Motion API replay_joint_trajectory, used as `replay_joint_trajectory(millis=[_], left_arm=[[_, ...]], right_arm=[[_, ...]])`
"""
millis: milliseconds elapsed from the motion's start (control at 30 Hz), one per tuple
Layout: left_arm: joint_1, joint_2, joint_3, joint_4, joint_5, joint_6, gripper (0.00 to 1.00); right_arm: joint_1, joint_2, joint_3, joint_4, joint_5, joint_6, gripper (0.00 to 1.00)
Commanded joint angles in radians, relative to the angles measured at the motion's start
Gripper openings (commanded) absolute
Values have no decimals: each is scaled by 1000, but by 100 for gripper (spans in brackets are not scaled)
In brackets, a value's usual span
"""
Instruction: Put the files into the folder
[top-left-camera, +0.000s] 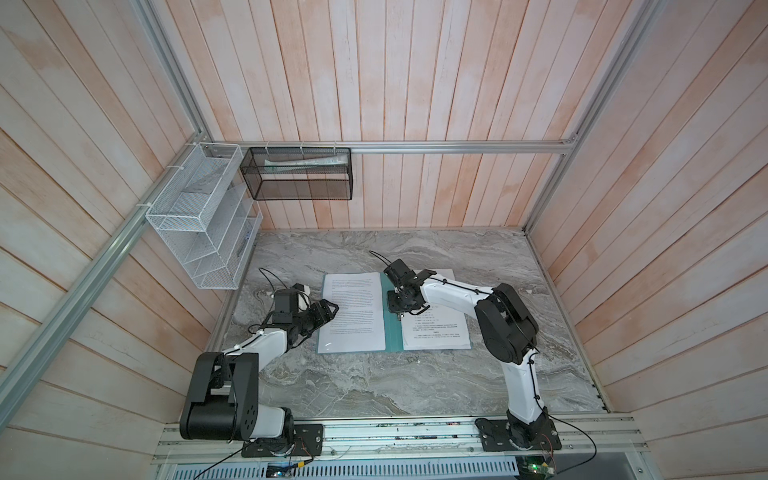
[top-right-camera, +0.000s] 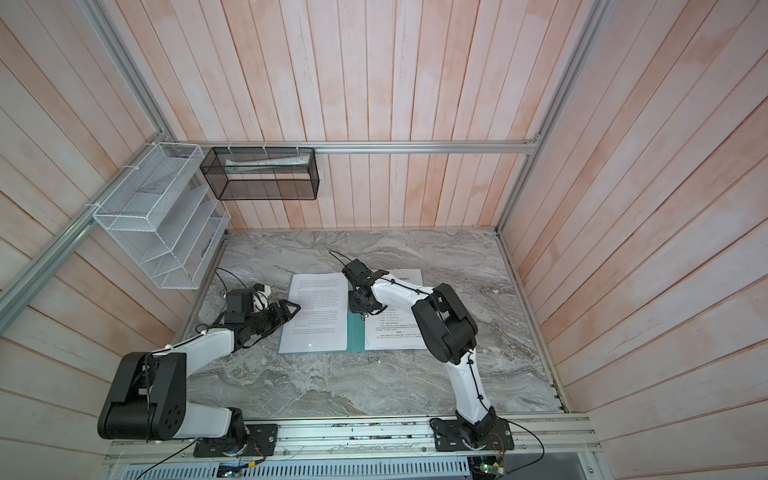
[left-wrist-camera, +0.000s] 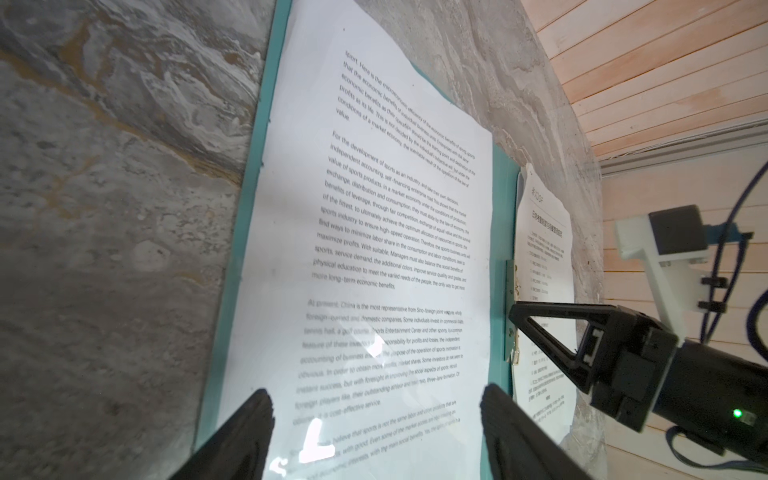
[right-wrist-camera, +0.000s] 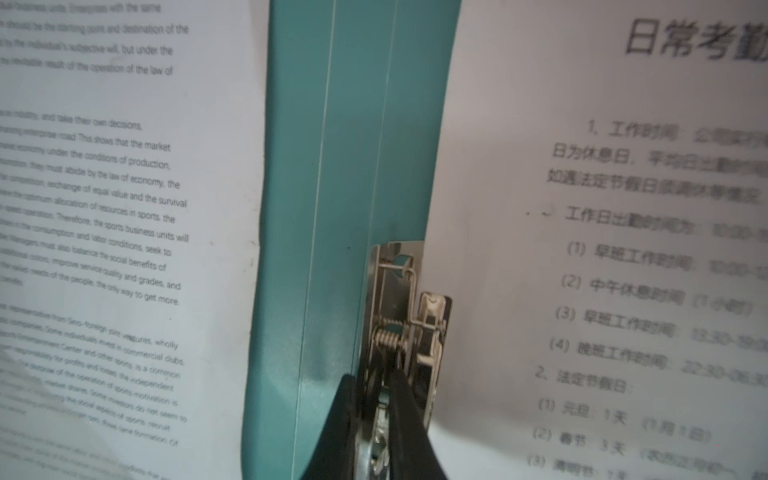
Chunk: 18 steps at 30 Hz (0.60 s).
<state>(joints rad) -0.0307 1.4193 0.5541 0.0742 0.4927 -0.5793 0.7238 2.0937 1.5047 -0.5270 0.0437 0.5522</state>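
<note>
In both top views the teal folder (top-left-camera: 392, 338) lies open mid-frame on the bench (top-left-camera: 374, 386). An English sheet (top-left-camera: 353, 307) lies on its left leaf and a Chinese sheet (top-left-camera: 436, 332) on its right. The left gripper (top-left-camera: 328, 311) hangs at the English sheet's left edge, and the right gripper (top-left-camera: 398, 315) points down at the spine.

In the left wrist view the left jaws stand wide apart above the slightly wavy page, probably ready to steady it.

In the right wrist view, at lower centre, the right jaws pinch the silver clip (right-wrist-camera: 399, 311), likely to work it over the Chinese sheet's edge.
</note>
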Motion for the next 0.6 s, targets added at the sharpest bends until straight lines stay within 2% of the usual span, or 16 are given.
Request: replay_joint_trajectory(millis=[0, 400, 567], left_arm=[[6, -7, 14, -17, -18, 17, 81], [5, 1, 0, -73, -38, 24, 81], [-8, -55, -8, -230, -43, 42, 81]], right_arm=[[-38, -3, -95, -59, -11, -42, 10], [-80, -31, -218, 52, -148, -28, 10], [-83, -33, -231, 77, -168, -23, 10]])
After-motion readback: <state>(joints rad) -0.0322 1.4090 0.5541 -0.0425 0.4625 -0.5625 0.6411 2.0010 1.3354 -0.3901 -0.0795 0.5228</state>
